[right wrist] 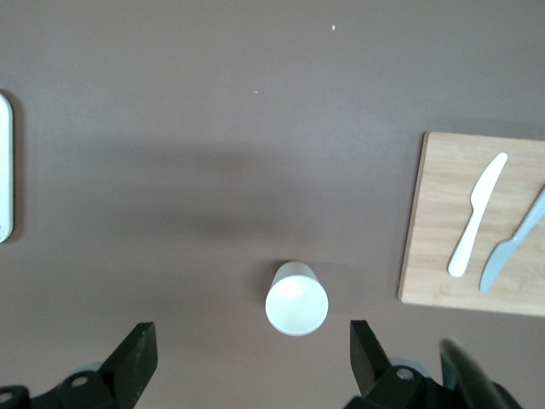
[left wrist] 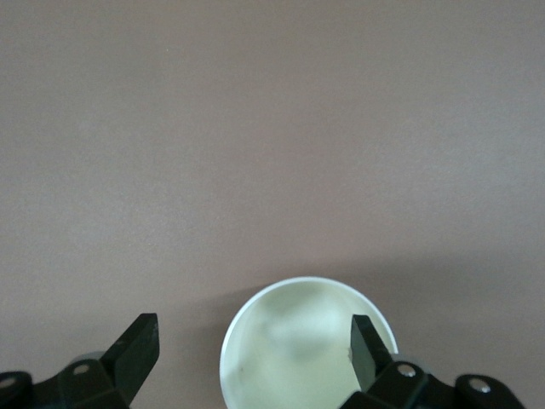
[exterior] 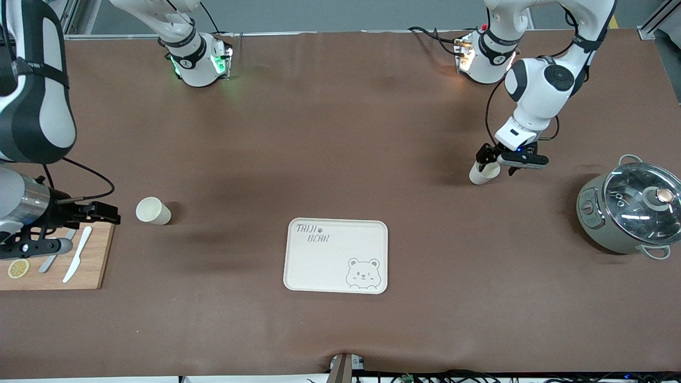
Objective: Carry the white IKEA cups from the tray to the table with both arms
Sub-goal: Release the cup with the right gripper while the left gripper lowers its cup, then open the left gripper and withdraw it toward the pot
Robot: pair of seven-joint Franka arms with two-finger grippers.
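Observation:
Two cream-white cups stand upright on the brown table. One cup [exterior: 153, 210] is toward the right arm's end, beside the cutting board. My right gripper [exterior: 108, 214] hangs open and empty high over the board's edge; in the right wrist view the cup [right wrist: 296, 298] shows below, between the spread fingers [right wrist: 136, 358]. The other cup [exterior: 483, 173] is toward the left arm's end. My left gripper [exterior: 488, 158] is open just above it. In the left wrist view one finger [left wrist: 366, 345] is over the cup's mouth [left wrist: 294, 341], the other well outside the rim.
A cream bear-print tray [exterior: 336, 255] lies mid-table, nearer the front camera than both cups. A wooden cutting board [exterior: 88, 266] holds a white knife [exterior: 78, 260], a grey knife and a lemon slice [exterior: 18, 268]. A grey pot with a glass lid [exterior: 628, 210] stands at the left arm's end.

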